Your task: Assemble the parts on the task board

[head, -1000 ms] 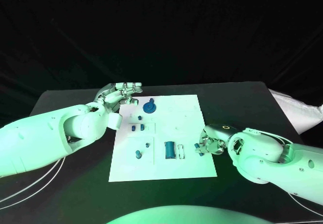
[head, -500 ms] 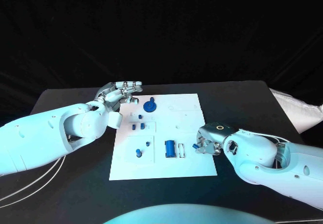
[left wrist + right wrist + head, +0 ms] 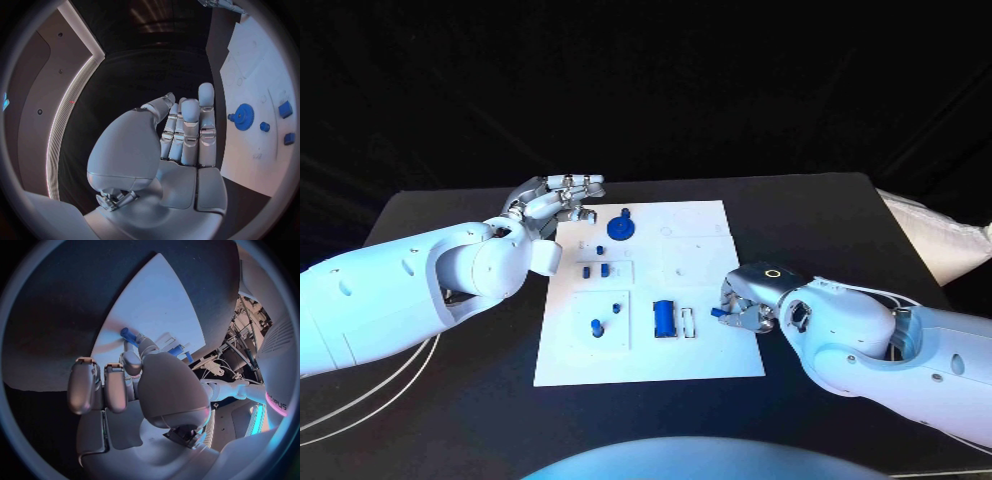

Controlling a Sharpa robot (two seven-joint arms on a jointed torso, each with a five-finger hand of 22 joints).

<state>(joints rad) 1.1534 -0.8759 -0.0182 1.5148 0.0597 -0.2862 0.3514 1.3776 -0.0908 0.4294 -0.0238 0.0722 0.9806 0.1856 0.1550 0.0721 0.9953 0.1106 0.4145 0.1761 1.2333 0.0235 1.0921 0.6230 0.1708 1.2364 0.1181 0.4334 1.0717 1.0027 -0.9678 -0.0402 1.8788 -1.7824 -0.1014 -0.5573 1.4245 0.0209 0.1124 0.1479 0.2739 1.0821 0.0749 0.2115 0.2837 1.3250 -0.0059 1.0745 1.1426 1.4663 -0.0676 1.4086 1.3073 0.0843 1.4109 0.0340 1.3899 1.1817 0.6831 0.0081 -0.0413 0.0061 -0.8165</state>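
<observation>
The right hand (image 3: 747,308) is pinching a small blue part (image 3: 128,333) at its fingertips, over the task board (image 3: 704,350). The left hand (image 3: 557,197) is hovering with fingers extended, grasping nothing, a blue gear (image 3: 243,117) lying just beside it.

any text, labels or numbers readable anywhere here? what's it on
"opus" or the like: pink letters on the robot's white body at the rim of the right wrist view, cut off and not certain.
Task board: faint outlines, no legible text.
Blue parts, such as the gear: no markings readable.

right hand (image 3: 741,310) nudged slightly toward board centre
</observation>
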